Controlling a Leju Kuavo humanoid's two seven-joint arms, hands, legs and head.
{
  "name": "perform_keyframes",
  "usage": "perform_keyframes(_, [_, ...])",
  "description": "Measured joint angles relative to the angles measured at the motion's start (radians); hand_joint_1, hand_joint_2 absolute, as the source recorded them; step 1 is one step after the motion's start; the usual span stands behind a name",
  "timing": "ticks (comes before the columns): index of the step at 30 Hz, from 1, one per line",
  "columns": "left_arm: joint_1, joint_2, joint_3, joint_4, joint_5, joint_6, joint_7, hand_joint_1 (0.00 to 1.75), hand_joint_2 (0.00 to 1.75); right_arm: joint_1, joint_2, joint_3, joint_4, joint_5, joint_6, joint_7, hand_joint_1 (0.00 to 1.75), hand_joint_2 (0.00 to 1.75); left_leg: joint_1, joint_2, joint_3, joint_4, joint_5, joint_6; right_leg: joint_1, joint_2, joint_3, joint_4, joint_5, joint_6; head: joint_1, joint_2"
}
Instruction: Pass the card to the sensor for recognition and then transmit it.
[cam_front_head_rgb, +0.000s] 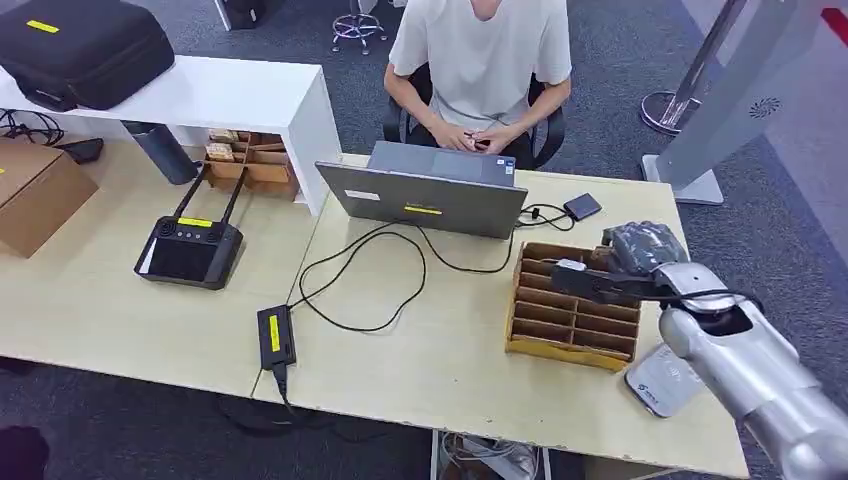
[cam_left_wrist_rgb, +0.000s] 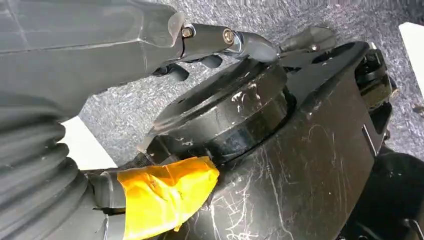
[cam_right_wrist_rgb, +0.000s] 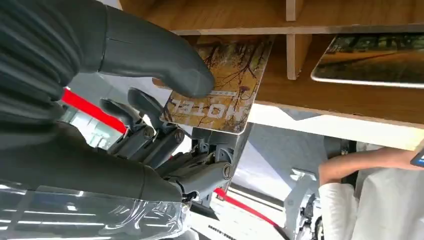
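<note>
at the right end of the table, over the slotted wooden card rack, the right hand has a hotel card pinched between its thumb and the darker fingers beneath, the card's far end still between the rack's dividers. a second card lies in the neighbouring slot. the white sensor pad sits just beside the rack's near corner, partly under the silver forearm. the step in hand looks like drawing the card out; to do it well i'd pull straight along the slot so the edge doesn't catch a divider, keep the pinch firm, then swing it flat over the pad. a person sits behind the laptop, likely the receiver. the left hand hangs by the robot's body, open.
</note>
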Motion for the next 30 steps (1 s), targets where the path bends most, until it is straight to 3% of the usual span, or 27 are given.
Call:
perform_keyframes(7, [0.001,-0.008,0.0,-0.004,-0.012,0.033,0.002,0.0,1.75,0.015,-0.008,-0.015,-0.015,0.012,-0.001,0.003,1.68,1.75,0.0,0.0,0.0,0.0,0.0,0.0,0.0,0.0,0.0,0.0,0.0,0.0,0.0,0.0])
perform_keyframes(15, [-0.003,-0.012,0.0,0.01,-0.03,0.005,0.011,0.0,1.75,0.006,-0.012,-0.028,-0.025,0.034,0.009,-0.005,1.68,1.75,0.0,0.0,-0.001,0.0,0.0,0.0,0.0,0.0,0.0,0.0,0.0,0.0,0.0,0.0])
perform_keyframes(30, [-0.008,-0.036,0.0,0.078,-0.045,-0.049,0.007,0.0,1.75,-0.125,-0.011,-0.028,-0.04,0.074,-0.006,-0.023,1.68,1.75,0.0,-0.001,-0.001,0.0,0.0,0.0,0.0,0.0,0.0,0.001,0.0,0.0,0.0,0.0])
